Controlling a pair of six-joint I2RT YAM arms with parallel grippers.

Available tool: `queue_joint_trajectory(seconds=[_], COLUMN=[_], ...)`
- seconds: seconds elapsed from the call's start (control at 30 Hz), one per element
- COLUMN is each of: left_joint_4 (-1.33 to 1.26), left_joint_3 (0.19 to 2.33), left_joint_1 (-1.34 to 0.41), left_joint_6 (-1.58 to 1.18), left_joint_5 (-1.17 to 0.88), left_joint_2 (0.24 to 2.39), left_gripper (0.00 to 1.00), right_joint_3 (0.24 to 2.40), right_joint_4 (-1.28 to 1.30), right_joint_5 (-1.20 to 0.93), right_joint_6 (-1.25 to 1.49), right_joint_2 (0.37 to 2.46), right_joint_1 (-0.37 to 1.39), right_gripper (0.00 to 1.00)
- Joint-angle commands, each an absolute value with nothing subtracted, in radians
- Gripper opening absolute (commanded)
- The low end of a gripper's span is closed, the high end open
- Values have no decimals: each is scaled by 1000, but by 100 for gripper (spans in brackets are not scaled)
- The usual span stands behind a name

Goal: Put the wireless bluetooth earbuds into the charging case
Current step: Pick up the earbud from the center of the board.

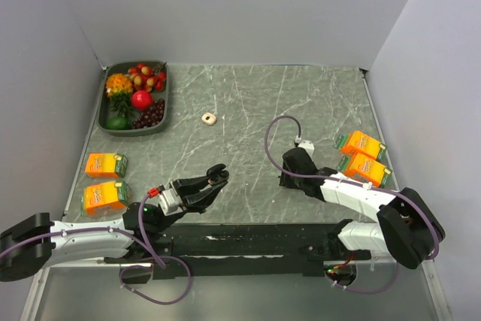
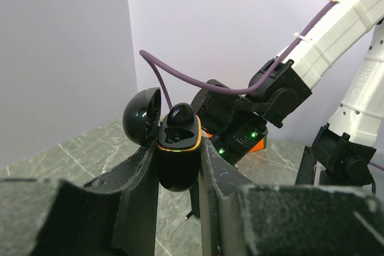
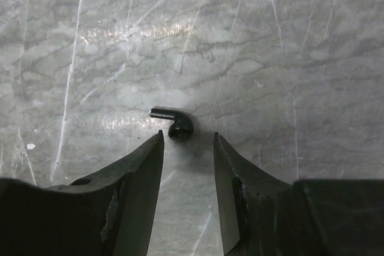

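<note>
**Grey marbled surface: case gripped on the left, one earbud lying loose on the right**

Grey, white-veined stone forms the surface (image 1: 301, 103), closed in by plain pale walls (image 1: 248, 5). At its far left corner sits a dark tray (image 1: 163, 103) of fruit, with a beige ring (image 1: 209, 119) lying just to the right of it. Two orange cartons (image 1: 105, 165) lie along the left edge and another pair of cartons (image 1: 363, 144) along the right.

The left end effector (image 2: 177, 148), near the front edge, is closed firmly on the charging case (image 2: 178, 166). Its two fingers press the glossy black body from either side and hold it upright. The lid (image 2: 143, 115) is swung back on its hinge, showing an orange rim around the mouth. One seated earbud (image 2: 180, 114) stands in the case, its rounded black top rising above that rim.

The right end effector (image 3: 188, 138) points down at the stone right of centre, its fingers parted by a moderate gap and gripping nothing. The loose earbud (image 3: 177, 124) lies on the stone just beyond the fingertips, nearer the one on the left of the wrist view, with its short stem pointing left. Whether that tip touches it cannot be told.
</note>
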State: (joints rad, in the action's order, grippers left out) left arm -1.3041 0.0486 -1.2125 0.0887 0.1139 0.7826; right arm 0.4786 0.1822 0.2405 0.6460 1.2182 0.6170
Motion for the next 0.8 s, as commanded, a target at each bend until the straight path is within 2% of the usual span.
queue_joint_trajectory(seconds=[0.0, 0.3, 0.57, 0.67, 0.77], left_joint_4=[-1600, -1598, -1598, -1603, -1600], left_joint_3=[32, 34, 34, 31, 31], left_joint_1=[-1218, -1218, -1218, -1220, -1218], left_joint_6=[83, 86, 84, 84, 83], left_joint_5=[124, 126, 127, 126, 126], left_joint_2=[792, 793, 795, 798, 793], left_gripper=[1, 1, 1, 1, 1], right_joint_3=[517, 523, 525, 526, 522], right_joint_4=[135, 126, 117, 112, 110], right_joint_5=[235, 229, 219, 216, 212], right_joint_6=[649, 637, 637, 635, 635], right_joint_2=[1238, 1256, 1287, 1296, 1292], right_joint_1=[609, 604, 597, 595, 592], right_gripper=[46, 36, 32, 25, 10])
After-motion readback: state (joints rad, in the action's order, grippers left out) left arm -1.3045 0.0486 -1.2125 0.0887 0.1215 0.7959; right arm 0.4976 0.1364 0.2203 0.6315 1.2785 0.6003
